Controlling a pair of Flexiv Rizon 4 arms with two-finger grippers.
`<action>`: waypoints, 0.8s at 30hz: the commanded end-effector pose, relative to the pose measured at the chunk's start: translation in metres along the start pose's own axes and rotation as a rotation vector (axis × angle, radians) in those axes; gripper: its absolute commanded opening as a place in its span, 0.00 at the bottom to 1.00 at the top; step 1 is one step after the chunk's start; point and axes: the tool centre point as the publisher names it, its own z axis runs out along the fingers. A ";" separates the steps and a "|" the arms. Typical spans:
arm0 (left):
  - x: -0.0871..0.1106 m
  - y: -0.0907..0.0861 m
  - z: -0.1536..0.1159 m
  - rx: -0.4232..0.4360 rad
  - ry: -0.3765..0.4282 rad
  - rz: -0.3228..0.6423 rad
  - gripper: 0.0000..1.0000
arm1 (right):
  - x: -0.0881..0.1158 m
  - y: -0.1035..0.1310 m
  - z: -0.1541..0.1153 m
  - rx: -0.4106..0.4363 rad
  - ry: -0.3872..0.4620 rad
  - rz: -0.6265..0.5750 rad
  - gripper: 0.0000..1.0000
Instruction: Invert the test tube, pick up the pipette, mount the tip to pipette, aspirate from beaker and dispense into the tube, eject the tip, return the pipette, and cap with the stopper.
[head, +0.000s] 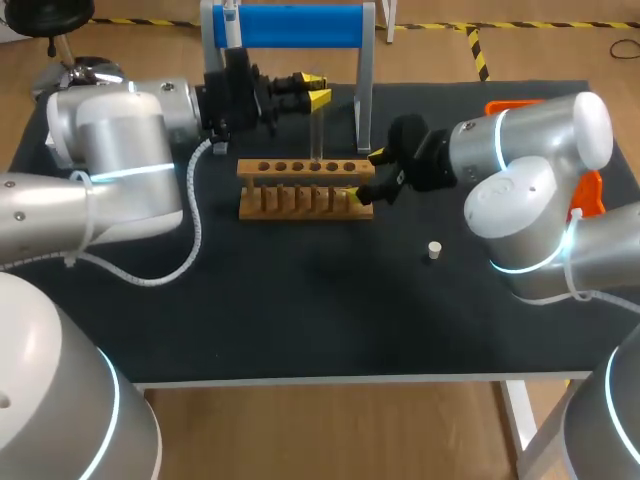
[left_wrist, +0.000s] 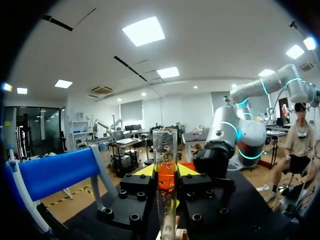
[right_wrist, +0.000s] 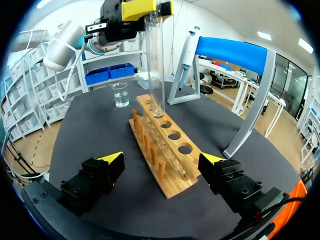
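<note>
My left gripper (head: 314, 89) is shut on a clear test tube (head: 316, 135) near its top and holds it upright over the wooden rack (head: 300, 188). In the left wrist view the tube (left_wrist: 166, 165) stands between the yellow tips of the gripper (left_wrist: 166, 172), mouth up. Its lower end sits at a hole of the rack (right_wrist: 160, 135). My right gripper (right_wrist: 161, 161) is open, with the rack's near end between its fingers and not touching them. The pipette (right_wrist: 184, 55) hangs on the blue stand (right_wrist: 235, 52). A beaker (right_wrist: 120, 94) stands beyond the rack. The white stopper (head: 434, 250) lies on the table.
The blue stand (head: 295, 25) rises at the back of the black table (head: 300, 320), just behind the rack. An orange object (head: 592, 190) lies at the right edge behind my right arm. The rack has several upright pegs along one side.
</note>
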 end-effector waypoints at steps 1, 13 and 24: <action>-0.005 0.008 0.004 0.009 0.005 -0.002 0.00 | 0.000 0.000 -0.001 0.002 0.002 0.000 1.00; -0.012 0.019 0.001 0.000 -0.016 -0.006 0.00 | 0.000 0.000 -0.001 0.002 0.002 0.000 1.00; -0.015 0.027 0.004 0.004 -0.021 -0.013 0.00 | 0.000 0.000 -0.001 0.002 0.002 0.000 1.00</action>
